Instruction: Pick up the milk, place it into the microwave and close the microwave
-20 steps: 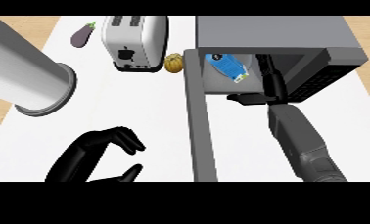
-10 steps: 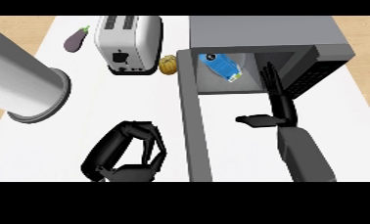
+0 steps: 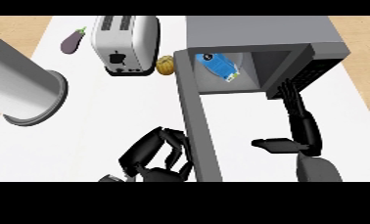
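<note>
Blue milk (image 3: pixel 218 66) inside open grey microwave (image 3: pixel 260 37)

A kitchen: a white counter (image 3: pixel 108 105) carries a silver toaster (image 3: pixel 124 43), an open microwave (image 3: pixel 253 52), an eggplant (image 3: pixel 72 41) and a steel pot (image 3: pixel 25 88).

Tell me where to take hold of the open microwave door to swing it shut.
Take the microwave door at its free end, nearest the robot, coming from its left face. It stands swung out toward the viewer, and the curled left hand already sits beside that end.
</note>
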Available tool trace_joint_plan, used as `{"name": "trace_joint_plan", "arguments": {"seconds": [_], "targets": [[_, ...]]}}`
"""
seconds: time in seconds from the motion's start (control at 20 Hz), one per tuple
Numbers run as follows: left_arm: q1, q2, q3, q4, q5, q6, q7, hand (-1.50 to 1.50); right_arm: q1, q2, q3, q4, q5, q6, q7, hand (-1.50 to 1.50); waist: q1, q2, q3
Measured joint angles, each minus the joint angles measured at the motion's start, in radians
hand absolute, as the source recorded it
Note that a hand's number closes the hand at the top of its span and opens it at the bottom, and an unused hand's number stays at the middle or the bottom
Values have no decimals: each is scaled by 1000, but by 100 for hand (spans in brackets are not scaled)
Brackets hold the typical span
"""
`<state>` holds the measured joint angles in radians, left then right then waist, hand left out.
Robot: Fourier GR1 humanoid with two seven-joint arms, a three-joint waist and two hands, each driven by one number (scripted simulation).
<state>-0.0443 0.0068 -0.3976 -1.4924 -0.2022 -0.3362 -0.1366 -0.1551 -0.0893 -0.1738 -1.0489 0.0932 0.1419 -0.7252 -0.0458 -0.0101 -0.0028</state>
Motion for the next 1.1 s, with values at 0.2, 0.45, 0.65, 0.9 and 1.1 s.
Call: {"name": "trace_joint_plan", "arguments": {"seconds": [0.2,0.45,0.65,0.9,1.1], "targets": [[-50,-1,-118,90,9,71,-29,150,112,-21,3,-216,-46,39,94,-150,-1,2,0],[-167,0,-297,205,58,244,-14,150,226,-28,8,-451,-110,78,200,-150,-3,6,0],[-257,3,-434,266,167,443,0,150,277,-58,-13,-566,-195,144,264,-150,-14,10,0],[-356,6,-529,317,311,654,-4,150,301,-90,-23,-653,-270,205,319,-150,-39,17,0],[-421,3,-561,340,421,759,-33,150,296,-116,-23,-702,-323,248,360,-150,-67,24,-1]]}}
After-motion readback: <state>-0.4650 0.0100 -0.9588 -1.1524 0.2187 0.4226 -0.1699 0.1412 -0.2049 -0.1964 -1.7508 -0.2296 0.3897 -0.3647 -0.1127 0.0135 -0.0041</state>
